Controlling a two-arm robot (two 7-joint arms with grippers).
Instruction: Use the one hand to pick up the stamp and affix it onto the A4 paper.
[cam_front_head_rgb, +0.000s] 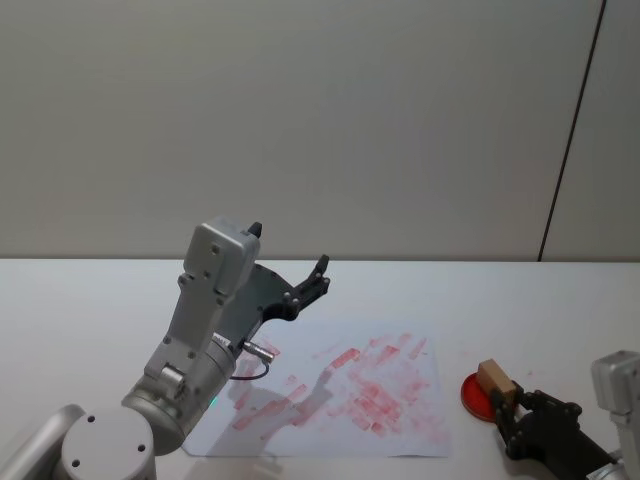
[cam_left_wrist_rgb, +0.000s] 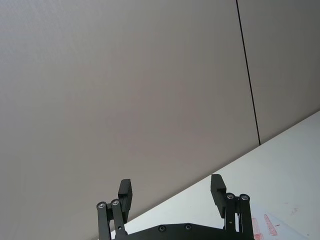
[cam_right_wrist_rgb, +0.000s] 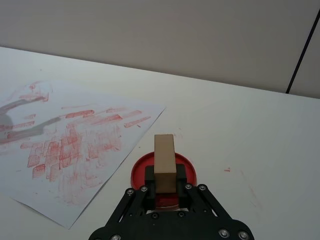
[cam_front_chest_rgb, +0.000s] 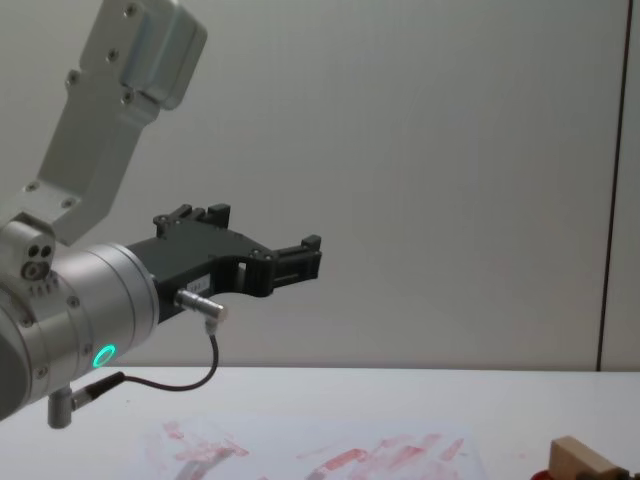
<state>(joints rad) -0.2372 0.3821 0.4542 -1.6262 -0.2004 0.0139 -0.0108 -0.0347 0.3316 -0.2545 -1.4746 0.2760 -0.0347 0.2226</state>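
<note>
The stamp (cam_right_wrist_rgb: 165, 159), a light-tan wooden block, lies level over the red round pad (cam_right_wrist_rgb: 140, 172). My right gripper (cam_right_wrist_rgb: 165, 181) is shut on its near end, one finger on each side. In the head view this gripper (cam_front_head_rgb: 507, 398) holds the stamp (cam_front_head_rgb: 494, 376) at the table's right front, just right of the A4 paper (cam_front_head_rgb: 350, 395), a white sheet covered in red prints. I cannot tell whether the stamp touches the pad. My left gripper (cam_front_head_rgb: 312, 283) hangs open and empty in the air above the paper's far left part.
The big silver left arm (cam_front_head_rgb: 205, 330) with its green light ring rises over the paper's left side and casts a shadow on it. The white table (cam_front_head_rgb: 100, 300) reaches back to a plain grey wall. The red pad (cam_front_head_rgb: 476, 398) lies near the paper's right edge.
</note>
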